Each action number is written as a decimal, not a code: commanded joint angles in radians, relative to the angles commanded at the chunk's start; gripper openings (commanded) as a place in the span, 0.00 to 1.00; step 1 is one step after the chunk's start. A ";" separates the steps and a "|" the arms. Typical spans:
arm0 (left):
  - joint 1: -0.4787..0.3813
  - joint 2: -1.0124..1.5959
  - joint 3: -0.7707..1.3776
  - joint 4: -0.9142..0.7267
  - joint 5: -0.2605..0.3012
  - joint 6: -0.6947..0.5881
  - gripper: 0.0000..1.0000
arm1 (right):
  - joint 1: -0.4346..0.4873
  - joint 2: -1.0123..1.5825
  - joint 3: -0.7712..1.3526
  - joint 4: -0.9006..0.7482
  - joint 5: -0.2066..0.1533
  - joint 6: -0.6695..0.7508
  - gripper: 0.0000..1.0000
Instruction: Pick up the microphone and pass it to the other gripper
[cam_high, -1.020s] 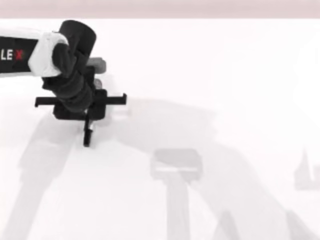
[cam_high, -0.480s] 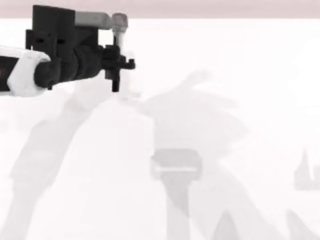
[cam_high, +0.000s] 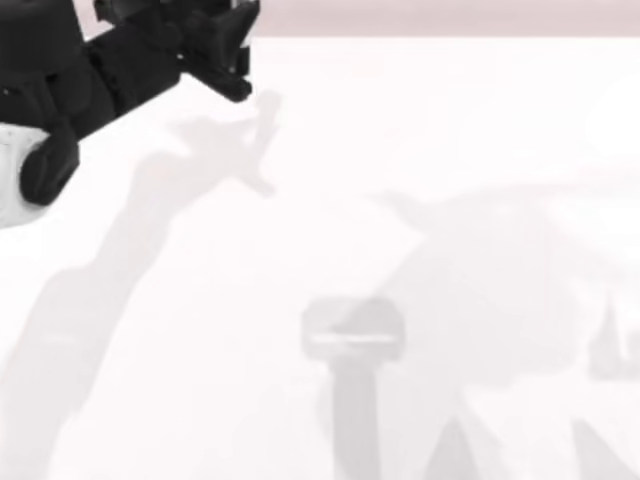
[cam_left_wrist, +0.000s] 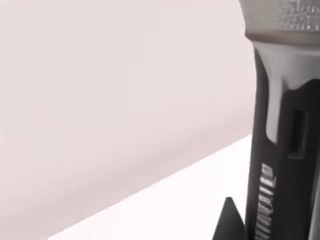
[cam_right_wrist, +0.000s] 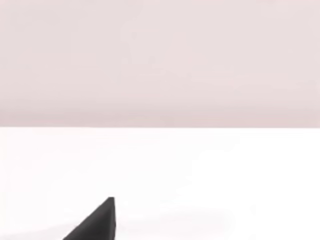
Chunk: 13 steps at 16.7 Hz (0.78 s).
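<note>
My left gripper (cam_high: 225, 45) clamps the microphone (cam_left_wrist: 282, 150) aloft, handle free below for my right gripper's take.

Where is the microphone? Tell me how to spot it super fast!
Start at the white table and look to its far left corner, where the big black left arm is raised up high. The left wrist view shows the microphone right by that arm's tool: a slim black handle with a small switch, topped by a grey metal head.
</note>
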 joint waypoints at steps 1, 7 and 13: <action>0.002 -0.014 -0.007 0.025 0.012 0.007 0.00 | 0.000 0.000 0.000 0.000 0.000 0.000 1.00; -0.003 -0.021 -0.008 0.040 0.018 0.013 0.00 | 0.000 0.000 0.000 0.000 0.000 0.000 1.00; -0.149 -0.096 -0.067 0.054 -0.135 0.010 0.00 | 0.000 0.000 0.000 0.000 0.000 0.000 1.00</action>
